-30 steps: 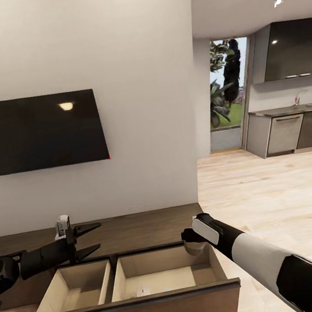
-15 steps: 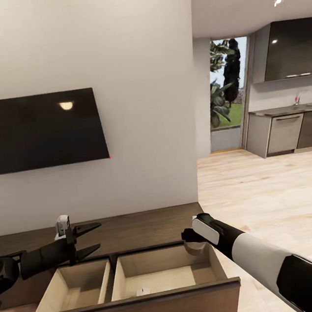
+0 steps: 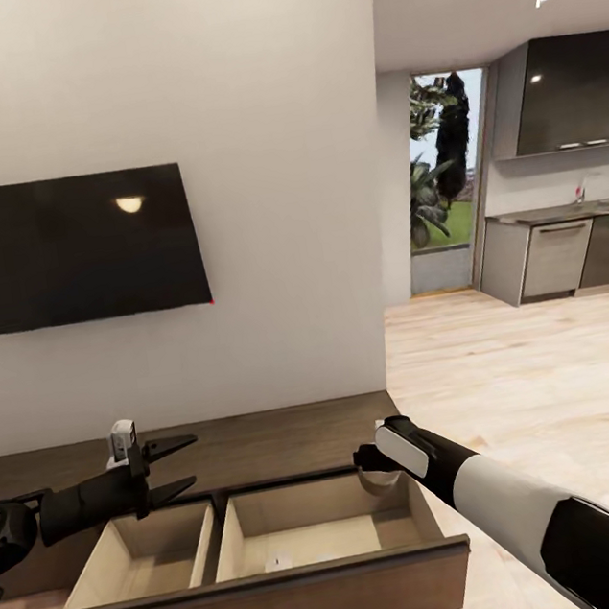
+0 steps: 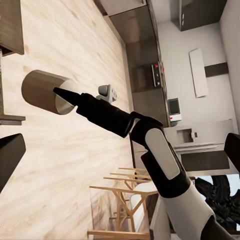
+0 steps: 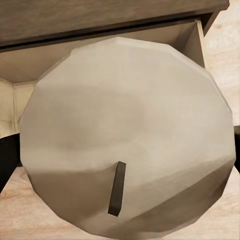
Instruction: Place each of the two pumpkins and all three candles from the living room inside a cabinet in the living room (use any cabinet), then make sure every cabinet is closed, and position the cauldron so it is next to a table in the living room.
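**Right claw carries candle over open drawer; left claw idle**

Right claw (image 3: 375,474) is clamped on a candle (image 3: 378,480), held just above the back right corner of the open drawer (image 3: 318,535) of the cabinet (image 3: 266,441). In the right wrist view the candle's (image 5: 127,135) flat top and dark wick face the camera, with the pale drawer interior behind it. In the left wrist view the candle (image 4: 46,92) hangs off the fingertips as a beige cylinder. Judgement: the grip is kept closed because the candle is not yet low enough inside the compartment to be let go safely.

Left claw (image 3: 177,466) hangs with fingers apart and nothing between them, above the cabinet top near the left compartment of the drawer. Judgement: parked clear of the right arm's path, and near enough to the drawer to help shut it later.

Drawer is pulled well out, divided into two pale wood compartments. A small pale item (image 3: 279,565) lies on the floor of the right compartment near the front panel; too small to identify.

Surroundings: TV (image 3: 74,250) on the wall above the cabinet; kitchen cupboards (image 3: 555,260) far off to the right across the wood floor (image 3: 506,363).

Progress (judgement): depositing a candle. Next move calls for lowering it into the right compartment, then opening the fingers. Risk: the candle clipping the drawer's side wall or back wall.
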Tool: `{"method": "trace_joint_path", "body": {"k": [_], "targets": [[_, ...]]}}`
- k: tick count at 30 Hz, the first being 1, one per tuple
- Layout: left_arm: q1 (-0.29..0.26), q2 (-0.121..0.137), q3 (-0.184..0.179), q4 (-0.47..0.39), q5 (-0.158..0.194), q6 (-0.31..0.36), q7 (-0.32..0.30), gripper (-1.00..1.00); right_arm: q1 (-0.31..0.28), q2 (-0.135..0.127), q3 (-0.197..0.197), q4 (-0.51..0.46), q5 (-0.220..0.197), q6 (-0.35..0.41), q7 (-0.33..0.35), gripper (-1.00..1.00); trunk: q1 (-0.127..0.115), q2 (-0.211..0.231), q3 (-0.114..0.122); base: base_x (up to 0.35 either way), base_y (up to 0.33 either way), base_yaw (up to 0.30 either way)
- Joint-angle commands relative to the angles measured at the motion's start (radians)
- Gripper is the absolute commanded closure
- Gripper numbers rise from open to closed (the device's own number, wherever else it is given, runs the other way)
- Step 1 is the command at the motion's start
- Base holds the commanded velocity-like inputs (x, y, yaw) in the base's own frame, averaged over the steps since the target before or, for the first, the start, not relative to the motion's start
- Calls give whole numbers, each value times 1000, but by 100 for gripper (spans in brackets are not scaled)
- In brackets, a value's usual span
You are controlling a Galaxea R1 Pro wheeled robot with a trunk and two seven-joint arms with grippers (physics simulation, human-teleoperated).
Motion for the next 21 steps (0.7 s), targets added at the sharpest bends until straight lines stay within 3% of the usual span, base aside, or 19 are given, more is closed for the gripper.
{"method": "trace_joint_path", "body": {"k": [1,12,16,21], "targets": [[-1,1,-1,0,11,0,9,-100,-2,-1,7,-1,-9,0,-9,100,4,-8,-4,0,0,0],[-1,1,-3,-10,11,0,9,-100,-2,0,6,-2,-9,-1,-4,100,46,-85,-39,0,0,0],[-1,1,-18,-21,11,0,10,-100,-2,0,6,-2,-9,-1,-4,100,61,-113,-51,0,0,0],[-2,-2,-65,-36,10,0,10,-100,-2,0,6,-2,-8,-1,-4,100,81,-148,-67,0,0,0]]}}
